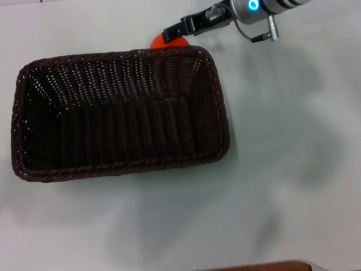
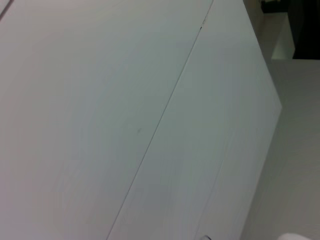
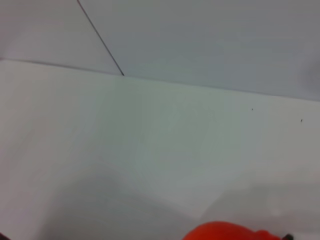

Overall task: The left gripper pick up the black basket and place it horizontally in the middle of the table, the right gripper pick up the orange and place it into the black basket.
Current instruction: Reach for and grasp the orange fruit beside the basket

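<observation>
The black basket [image 1: 113,167] lies lengthwise on the white table [image 1: 282,180], left of the middle, and its inside looks empty. The orange [image 1: 158,40] shows just past the basket's far rim, mostly hidden by the rim and by my right gripper [image 1: 174,31]. That gripper reaches in from the far right and its black end lies right over the orange. In the right wrist view the orange [image 3: 225,233] shows as a red-orange patch at the picture's edge over the table [image 3: 150,150]. The left gripper is out of view.
The left wrist view shows only bare table [image 2: 100,125] with a thin seam [image 2: 165,110] and the table's edge [image 2: 265,150]. In the head view a brown strip [image 1: 271,265] runs along the table's near edge.
</observation>
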